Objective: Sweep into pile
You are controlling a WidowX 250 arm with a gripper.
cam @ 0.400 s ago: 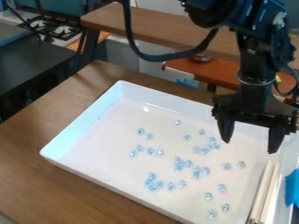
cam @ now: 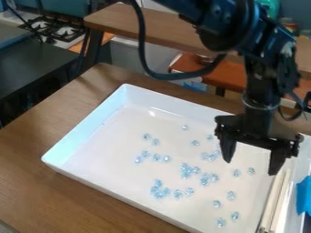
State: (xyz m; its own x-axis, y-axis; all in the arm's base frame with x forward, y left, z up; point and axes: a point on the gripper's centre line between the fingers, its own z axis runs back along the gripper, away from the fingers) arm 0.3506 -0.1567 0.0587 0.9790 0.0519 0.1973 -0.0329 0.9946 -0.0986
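Most pale-blue beads (cam: 185, 172) lie scattered frame-left of the spread fingers (cam: 228, 149).

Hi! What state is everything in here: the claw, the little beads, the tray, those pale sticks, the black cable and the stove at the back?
Claw: open, hanging over the tray, nothing held.
Beads: scattered in small clusters and singles, not in one pile.
Tray: right side up, uncovered, beads on its floor.
Pale sticks: lying side by side, not gripped.
Black cable: hanging in a slack loop.
Stove: can't tell whether lit.
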